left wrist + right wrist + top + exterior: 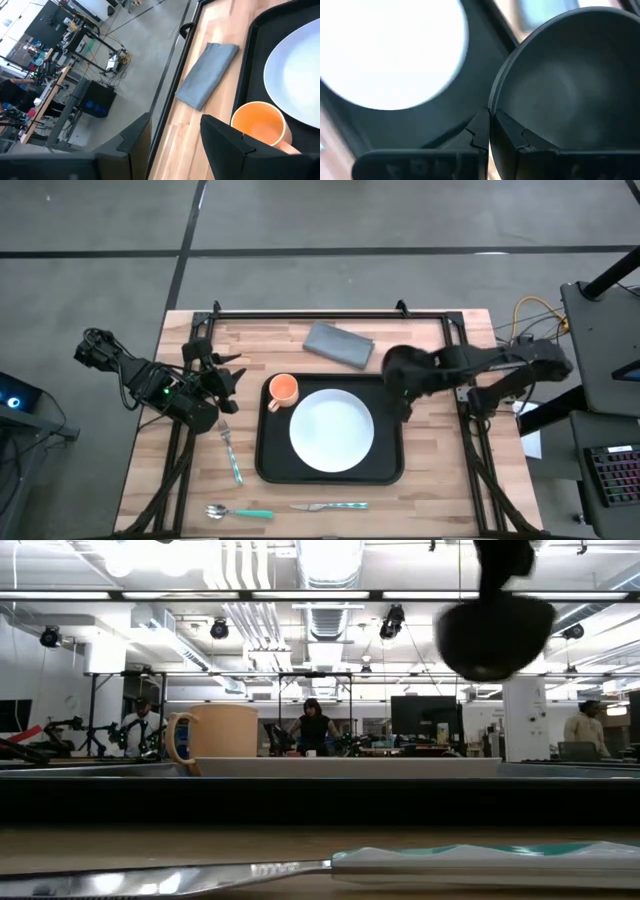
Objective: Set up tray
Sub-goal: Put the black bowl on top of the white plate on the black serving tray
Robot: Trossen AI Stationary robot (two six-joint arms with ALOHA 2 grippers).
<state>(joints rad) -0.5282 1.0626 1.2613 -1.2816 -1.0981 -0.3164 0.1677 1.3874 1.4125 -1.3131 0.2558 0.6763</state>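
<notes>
Even overhead light — ceiling lamps [330,555] glare, right wrist view blurred.

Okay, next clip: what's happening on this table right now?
A place setting is being put together. The right claw is pinching the rim of a dark bowl and holding it in the air above the right end of the black tray. A white plate and an orange mug already sit on the tray. The grey napkin, fork, spoon and knife lie on the wood. The left claw waits open beside the tray.

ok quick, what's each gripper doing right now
Left gripper: open, empty, beside the tray.
Right gripper: closed on a dark bowl.
</notes>
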